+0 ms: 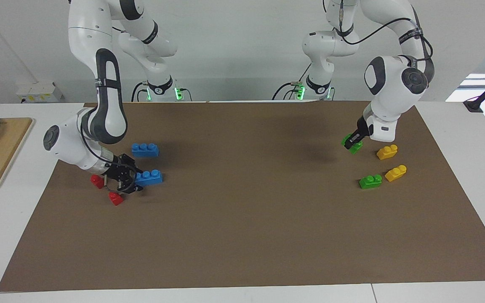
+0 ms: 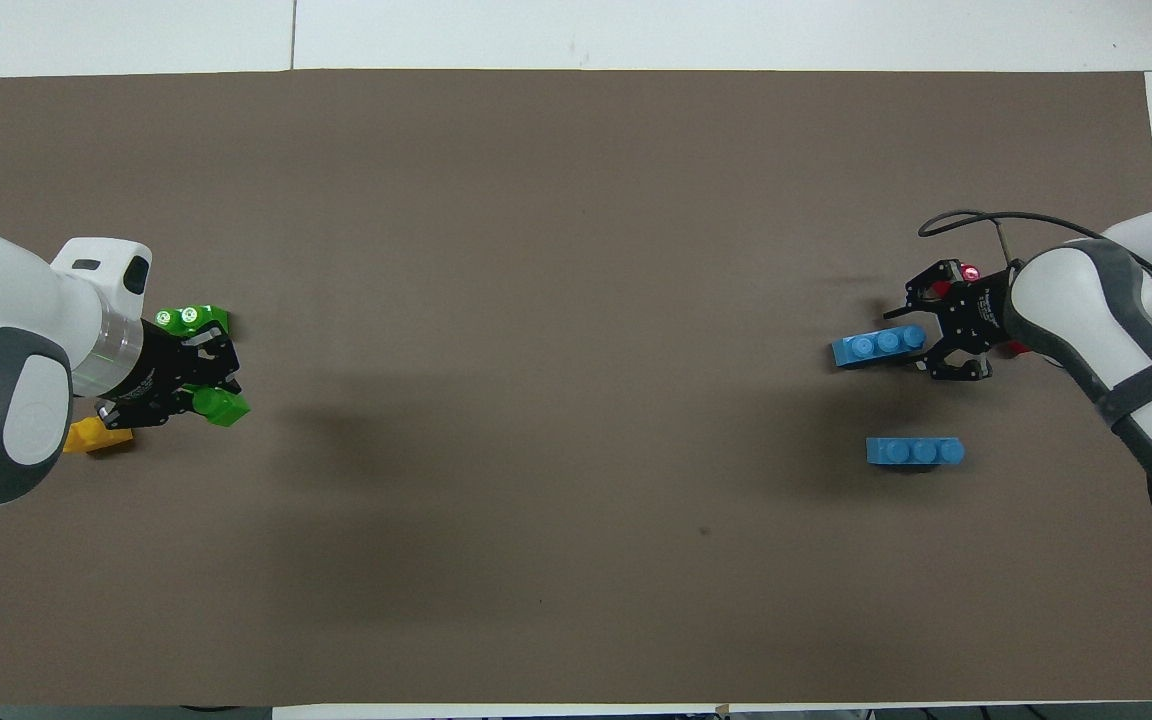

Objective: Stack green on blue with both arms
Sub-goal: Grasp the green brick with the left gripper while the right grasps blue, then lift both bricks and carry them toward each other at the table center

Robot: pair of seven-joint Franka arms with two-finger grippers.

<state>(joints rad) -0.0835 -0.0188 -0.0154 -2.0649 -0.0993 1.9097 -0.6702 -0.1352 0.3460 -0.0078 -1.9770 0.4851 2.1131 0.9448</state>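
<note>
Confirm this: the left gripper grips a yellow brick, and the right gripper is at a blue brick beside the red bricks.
Not yellow: the facing view shows the left gripper gripping a green brick. The right gripper is at a blue brick beside the red bricks.

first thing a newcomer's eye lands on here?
Both arms are at work at the two ends of the brown mat. The left gripper grips a tilted green brick beside the yellow bricks, while the right gripper is at a blue brick beside the red bricks.
</note>
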